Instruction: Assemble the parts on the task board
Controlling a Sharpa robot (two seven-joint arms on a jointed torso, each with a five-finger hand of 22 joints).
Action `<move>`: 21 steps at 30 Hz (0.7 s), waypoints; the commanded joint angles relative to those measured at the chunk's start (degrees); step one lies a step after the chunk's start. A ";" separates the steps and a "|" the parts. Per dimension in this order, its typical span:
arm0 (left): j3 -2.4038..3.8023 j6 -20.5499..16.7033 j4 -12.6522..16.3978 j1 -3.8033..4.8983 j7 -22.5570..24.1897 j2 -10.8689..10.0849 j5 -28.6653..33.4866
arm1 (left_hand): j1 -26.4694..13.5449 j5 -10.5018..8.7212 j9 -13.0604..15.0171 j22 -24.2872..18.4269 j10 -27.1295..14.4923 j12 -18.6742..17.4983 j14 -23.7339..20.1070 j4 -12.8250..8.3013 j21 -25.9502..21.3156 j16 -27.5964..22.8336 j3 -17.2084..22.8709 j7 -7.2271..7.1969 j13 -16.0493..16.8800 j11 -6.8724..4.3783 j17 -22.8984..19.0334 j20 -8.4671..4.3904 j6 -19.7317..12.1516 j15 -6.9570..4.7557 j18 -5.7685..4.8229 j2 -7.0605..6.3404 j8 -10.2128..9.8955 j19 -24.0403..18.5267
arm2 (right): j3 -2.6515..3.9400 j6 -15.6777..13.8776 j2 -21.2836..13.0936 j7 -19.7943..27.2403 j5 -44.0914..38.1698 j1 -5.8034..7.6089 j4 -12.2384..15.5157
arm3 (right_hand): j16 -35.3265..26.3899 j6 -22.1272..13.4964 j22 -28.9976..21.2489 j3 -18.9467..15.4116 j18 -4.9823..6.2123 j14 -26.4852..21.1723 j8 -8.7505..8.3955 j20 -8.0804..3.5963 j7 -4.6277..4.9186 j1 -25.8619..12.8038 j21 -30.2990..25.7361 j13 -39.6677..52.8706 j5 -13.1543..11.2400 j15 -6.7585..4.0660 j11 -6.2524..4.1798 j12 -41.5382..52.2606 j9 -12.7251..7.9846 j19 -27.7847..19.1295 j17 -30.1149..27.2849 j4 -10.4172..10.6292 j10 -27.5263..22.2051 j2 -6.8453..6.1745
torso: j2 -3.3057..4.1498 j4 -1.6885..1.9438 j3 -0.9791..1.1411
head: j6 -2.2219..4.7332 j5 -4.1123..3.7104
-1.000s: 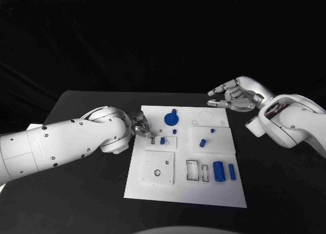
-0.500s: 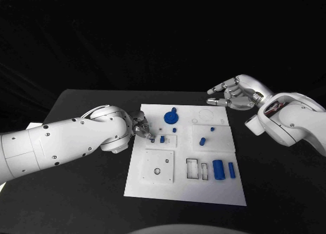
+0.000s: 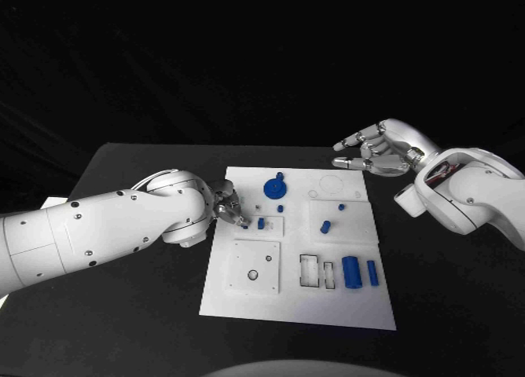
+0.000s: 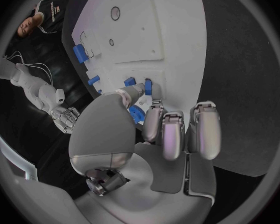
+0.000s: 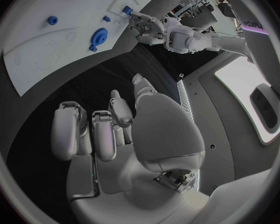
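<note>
Parts lie across the white task board in the middle of the black table: a blue round gear-like piece near the far edge, a small blue peg just below it, another small piece and a short cylinder to the right, and two upright blue bars beside two empty rectangular slots near the right side; the left hand sits at the board's left edge, fingertips down at a small blue part in a square recess, though whether it pinches that part I cannot tell; compared with a second ago this hand has edged slightly further onto the board toward that recess, the parts unmoved; the right hand hovers beyond the board's far right corner, fingers loosely spread and holding nothing, much as before.
</note>
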 commanded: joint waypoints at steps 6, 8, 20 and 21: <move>-0.07 2.77 0.09 -0.07 -0.24 0.04 -0.06 | -0.21 0.26 0.04 6.65 0.33 0.13 6.03 -6.35 0.28 0.17 6.74 -0.67 0.04 -0.01 15.06 -0.52 0.15 -0.23 -0.28 0.50 0.30 3.12 | 0.01 0.72 -0.07 0.21 -0.02 -0.04 0.14 | -0.21 -0.21 -0.04 -0.41 0.53 4.58 0.27 0.07 -0.12 -0.02 -0.22 -0.07 0.21 0.10 -0.03 -0.12 0.10 -0.32 9.12 0.03 -0.42 0.46 | 0.03 0.01 -0.04 | -0.25 -0.01; -0.08 2.94 0.11 -0.07 -0.25 0.04 -0.06 | -0.21 0.26 0.04 6.65 0.32 0.12 6.03 -6.35 0.28 0.17 6.75 -0.67 0.03 -0.01 15.06 -0.52 0.14 -0.23 -0.28 0.49 0.30 3.12 | 0.01 0.73 -0.08 0.21 -0.02 -0.04 0.14 | -0.21 -0.21 -0.04 -0.41 0.53 4.58 0.27 0.07 -0.12 -0.02 -0.22 -0.07 0.21 0.10 -0.03 -0.12 0.10 -0.32 9.12 0.03 -0.42 0.46 | 0.02 0.02 -0.05 | -0.27 -0.01; -0.08 3.35 -0.14 -0.07 -0.30 0.10 0.26 | -1.29 0.19 0.08 6.77 0.59 0.54 6.03 -6.36 0.34 0.17 6.65 -0.90 0.47 -0.10 15.06 -0.56 0.48 -0.28 -0.31 0.07 0.85 3.15 | 0.01 0.70 -0.09 0.22 -0.02 -0.04 0.18 | -0.21 -0.21 -0.04 -0.41 0.53 4.58 0.27 0.07 -0.12 -0.02 -0.22 -0.07 0.21 0.10 -0.03 -0.12 0.10 -0.32 9.12 0.03 -0.42 0.46 | 0.02 0.02 -0.02 | -0.39 0.02; -0.08 3.42 -0.21 -0.07 -0.31 0.12 0.31 | -1.73 0.14 0.07 6.78 0.64 0.62 6.03 -6.25 0.34 0.17 6.45 -0.95 0.54 -0.15 15.06 -0.57 0.58 -0.31 -0.31 -0.07 1.00 3.15 | 0.01 0.69 -0.10 0.22 -0.02 -0.04 0.19 | -0.21 -0.21 -0.04 -0.41 0.53 4.58 0.27 0.07 -0.12 -0.02 -0.22 -0.07 0.21 0.10 -0.03 -0.12 0.10 -0.32 9.12 0.03 -0.42 0.46 | 0.03 0.02 -0.04 | -0.42 0.01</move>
